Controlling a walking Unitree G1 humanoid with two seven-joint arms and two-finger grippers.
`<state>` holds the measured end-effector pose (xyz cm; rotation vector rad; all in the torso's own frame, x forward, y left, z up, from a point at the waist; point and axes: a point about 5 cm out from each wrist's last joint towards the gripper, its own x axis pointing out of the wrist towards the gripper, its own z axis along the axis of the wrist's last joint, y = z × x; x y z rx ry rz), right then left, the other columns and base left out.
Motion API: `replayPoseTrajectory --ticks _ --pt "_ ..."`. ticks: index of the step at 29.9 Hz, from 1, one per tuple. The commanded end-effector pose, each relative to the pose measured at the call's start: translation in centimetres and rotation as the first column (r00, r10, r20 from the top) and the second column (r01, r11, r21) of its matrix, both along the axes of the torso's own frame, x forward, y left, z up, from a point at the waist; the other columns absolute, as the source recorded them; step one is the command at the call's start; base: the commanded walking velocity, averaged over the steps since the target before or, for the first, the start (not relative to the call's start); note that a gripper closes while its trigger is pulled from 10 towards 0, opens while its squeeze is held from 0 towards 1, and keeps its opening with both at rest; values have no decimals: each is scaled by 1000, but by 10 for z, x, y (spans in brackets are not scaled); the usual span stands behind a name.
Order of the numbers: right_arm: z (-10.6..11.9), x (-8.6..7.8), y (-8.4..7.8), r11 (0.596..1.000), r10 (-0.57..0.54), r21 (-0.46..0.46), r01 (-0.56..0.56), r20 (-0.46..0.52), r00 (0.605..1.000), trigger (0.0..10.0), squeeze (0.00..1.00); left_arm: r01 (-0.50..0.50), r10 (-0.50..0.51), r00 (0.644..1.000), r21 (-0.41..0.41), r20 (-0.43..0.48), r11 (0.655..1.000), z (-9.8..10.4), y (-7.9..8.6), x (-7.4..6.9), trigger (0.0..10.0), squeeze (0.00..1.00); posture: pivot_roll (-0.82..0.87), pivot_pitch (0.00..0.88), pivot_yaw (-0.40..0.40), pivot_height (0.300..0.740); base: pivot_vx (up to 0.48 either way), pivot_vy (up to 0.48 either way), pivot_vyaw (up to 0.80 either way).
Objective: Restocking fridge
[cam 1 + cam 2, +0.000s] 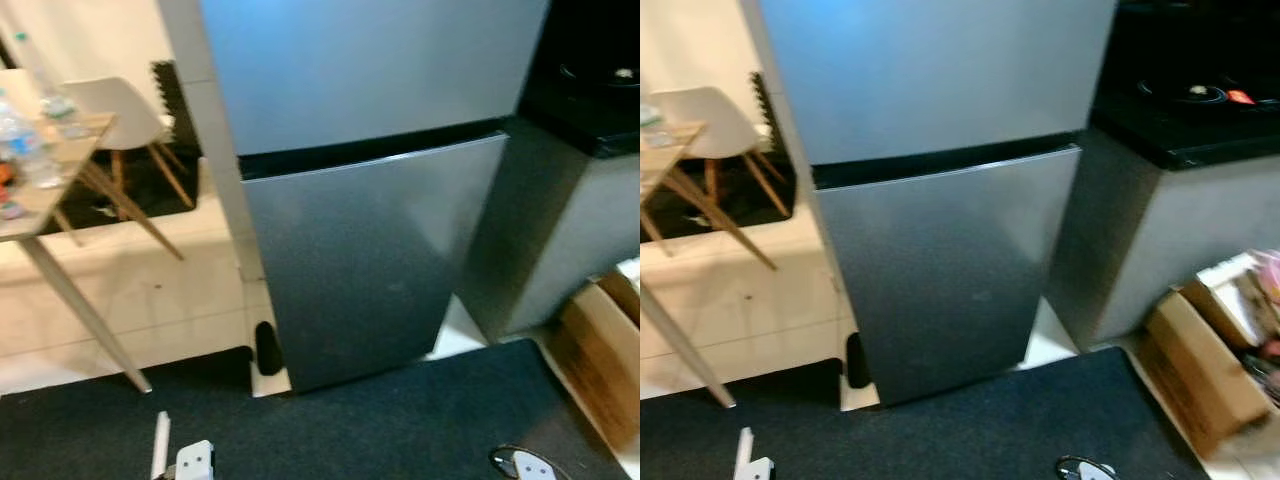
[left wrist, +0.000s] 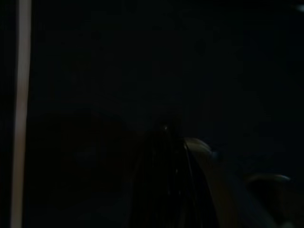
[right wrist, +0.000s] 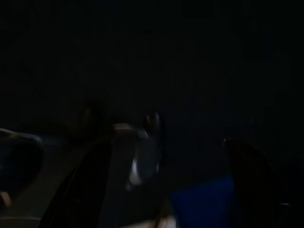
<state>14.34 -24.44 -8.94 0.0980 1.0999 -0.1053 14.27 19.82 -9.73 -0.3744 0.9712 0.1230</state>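
Observation:
A tall silver fridge stands straight ahead with both doors closed: the upper door (image 1: 370, 70) and the lower door (image 1: 365, 265), split by a dark seam. Several clear water bottles (image 1: 25, 145) stand on a wooden table (image 1: 60, 175) at the far left. Both arms hang low and are moving; a pale piece of the left arm (image 1: 195, 462) and of the right arm (image 1: 525, 465) shows at the bottom edge. Both wrist views are very dark, with only dim shapes, among them a faint blue patch (image 3: 204, 199) in the right wrist view.
A grey counter with a black top (image 1: 1200, 130) adjoins the fridge on the right. An open cardboard box (image 1: 1200, 370) sits on the floor below it. A white chair (image 1: 115, 115) stands behind the table. A dark mat (image 1: 380, 430) covers the floor before the fridge.

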Motion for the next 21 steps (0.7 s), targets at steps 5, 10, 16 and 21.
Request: replayPoseTrajectory --ticks 5,10,16,21 --pt "-1 1 4 1000 -2 11 2 1 1000 10000 0 1 -1 1000 7 -29 1000 -3 0 -6 10000 0 7 0 -4 740 0 0 769" --pt "-1 1 4 1000 -8 16 8 6 1000 10000 0 8 -7 999 9 -40 1000 -4 -2 -9 10000 0 8 0 0 740 0 0 768" --pt "-1 2 5 1000 -10 14 10 9 1000 10000 0 16 -15 999 10 -48 1000 -4 -3 -9 10000 0 4 0 3 740 0 0 769" --pt "0 3 4 1000 -10 6 10 11 1000 10000 0 55 -53 996 19 -74 998 -6 -7 -11 10000 0 -4 0 3 740 0 0 764"
